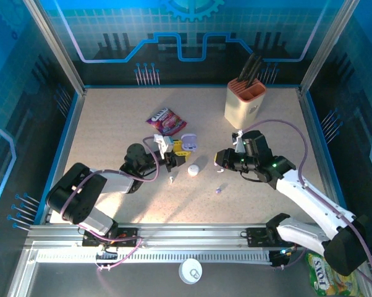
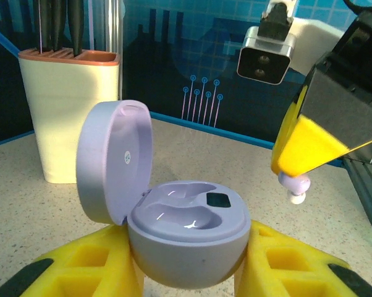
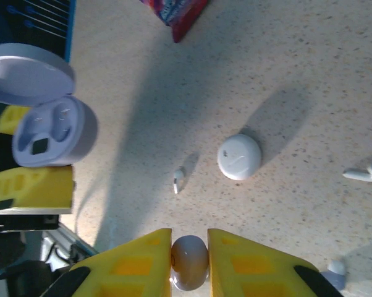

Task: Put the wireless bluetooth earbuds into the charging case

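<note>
The lilac charging case [image 2: 186, 232] stands with its lid [image 2: 112, 162] swung open and both wells showing. My left gripper [image 2: 189, 263] is shut on its body, at the table's middle [image 1: 177, 150]. My right gripper [image 3: 189, 247] is shut on a lilac earbud [image 3: 189, 263], which hangs to the right of the case, a little above its rim [image 2: 295, 185]. From the right wrist, the open case [image 3: 50, 130] lies far left. A white earbud [image 3: 178, 179], another white earbud [image 3: 365, 173] and a lilac earbud [image 3: 334, 269] lie loose on the table.
A round white case [image 1: 193, 169] lies shut between the grippers. Behind them are a snack packet [image 1: 164, 119] and a cream knife block [image 1: 245, 102] at the back right. A blue rim [image 1: 75, 117] borders the table.
</note>
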Motion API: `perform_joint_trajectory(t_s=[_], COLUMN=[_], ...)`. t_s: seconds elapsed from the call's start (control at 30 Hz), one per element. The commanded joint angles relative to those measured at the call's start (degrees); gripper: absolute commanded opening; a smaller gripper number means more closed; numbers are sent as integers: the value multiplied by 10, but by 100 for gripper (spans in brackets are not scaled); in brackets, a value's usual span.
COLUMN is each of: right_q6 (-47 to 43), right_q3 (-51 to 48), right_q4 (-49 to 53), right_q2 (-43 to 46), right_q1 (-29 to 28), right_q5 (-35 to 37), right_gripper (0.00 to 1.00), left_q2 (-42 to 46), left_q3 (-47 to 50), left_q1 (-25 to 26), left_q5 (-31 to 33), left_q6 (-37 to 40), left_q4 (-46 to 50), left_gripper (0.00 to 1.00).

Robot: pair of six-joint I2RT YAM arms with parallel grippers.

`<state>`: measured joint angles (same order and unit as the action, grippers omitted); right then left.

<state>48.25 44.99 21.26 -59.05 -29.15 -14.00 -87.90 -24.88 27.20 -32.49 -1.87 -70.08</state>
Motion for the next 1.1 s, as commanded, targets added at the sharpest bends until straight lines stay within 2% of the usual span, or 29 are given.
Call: perform_joint_trajectory(t_s=[0.0, 0.43, 1.07], right_q6=[22, 132, 131], right_q3=[8, -10, 2], right_q4=[-31, -200, -229], right_q2=[14, -3, -57], right_q1=[8, 13, 1], right_q5=[-47, -138, -140], right_gripper=[19, 19, 19], left_q2=[2, -32, -8], left_q3=[2, -16, -29], left_q1=[16, 67, 88], left_q5=[22, 45, 33], left_q6=[30, 56, 56], left_q4=[-9, -27, -8], left_gripper=[35, 35, 35])
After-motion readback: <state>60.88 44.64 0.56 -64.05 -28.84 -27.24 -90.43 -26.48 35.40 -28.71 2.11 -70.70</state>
